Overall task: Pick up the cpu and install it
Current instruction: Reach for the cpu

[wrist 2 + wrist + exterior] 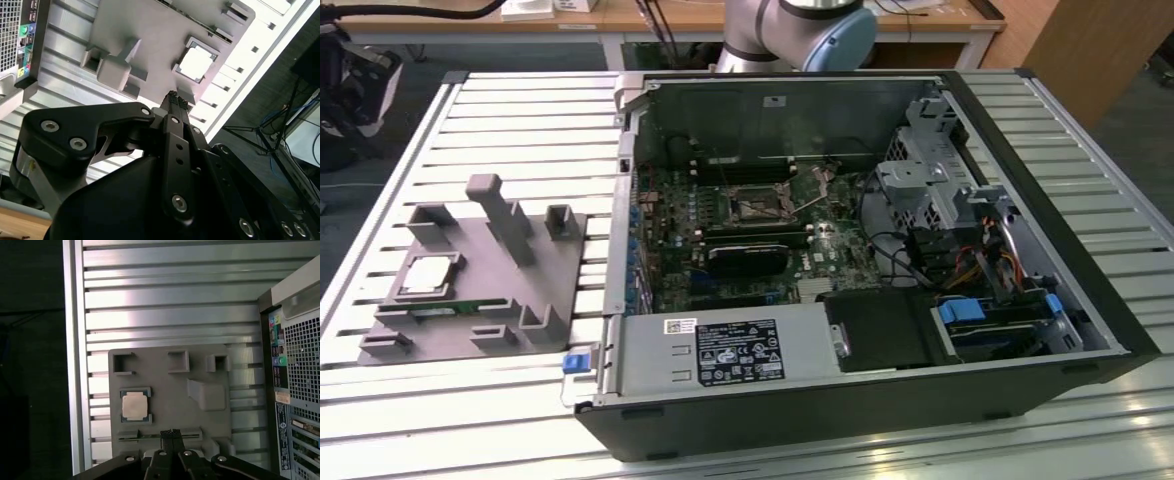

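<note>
CPU (pixel 135 406) sits flat in its square pocket on the grey fixture tray (pixel 167 390), silver lid up; we see nothing touching it

Tray rests on the slatted metal table (pixel 165 305), just beside the open computer case (pixel 854 400), on the exterior view's left of it

Gripper (pixel 171 432) hangs above the tray, apart from it, fingertips pressed together with nothing between them: clenched and empty. In both wrist views the tips line up near the CPU pocket but off to one side of it, not over the chip

Inside the case, the processor socket (pixel 758 205) on the motherboard (pixel 670 225) shows a dark, bare middle; we cannot tell whether its frame is latched or lifted

Our reading: task barely begun. Nothing grasped, nothing carried, nothing seated; the pick-up, the move across to the case and the seating in the socket are all left to do
</note>
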`<state>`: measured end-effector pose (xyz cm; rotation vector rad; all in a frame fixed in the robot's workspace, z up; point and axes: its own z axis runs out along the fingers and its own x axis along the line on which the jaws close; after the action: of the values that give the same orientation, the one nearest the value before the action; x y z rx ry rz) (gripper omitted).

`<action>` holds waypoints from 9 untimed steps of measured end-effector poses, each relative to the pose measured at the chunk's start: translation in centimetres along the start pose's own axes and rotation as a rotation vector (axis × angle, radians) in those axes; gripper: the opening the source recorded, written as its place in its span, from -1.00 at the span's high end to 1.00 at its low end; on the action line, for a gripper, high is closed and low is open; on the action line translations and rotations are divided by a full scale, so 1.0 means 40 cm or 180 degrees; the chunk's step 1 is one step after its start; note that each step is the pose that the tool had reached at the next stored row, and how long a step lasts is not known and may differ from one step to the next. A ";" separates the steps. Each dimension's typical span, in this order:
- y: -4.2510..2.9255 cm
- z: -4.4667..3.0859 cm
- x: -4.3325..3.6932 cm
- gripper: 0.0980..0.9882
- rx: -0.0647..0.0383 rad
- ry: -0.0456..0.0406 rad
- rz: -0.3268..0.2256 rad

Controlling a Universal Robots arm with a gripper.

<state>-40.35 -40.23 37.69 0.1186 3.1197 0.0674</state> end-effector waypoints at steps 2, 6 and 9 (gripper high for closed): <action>-0.001 0.000 0.015 0.98 0.0000 0.0000 0.0000; -0.004 0.000 0.046 0.98 0.0000 0.0000 0.0000; -0.005 0.000 0.070 0.98 0.0000 0.0001 0.0000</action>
<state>-43.17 -40.23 37.65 0.1184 3.1199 0.0673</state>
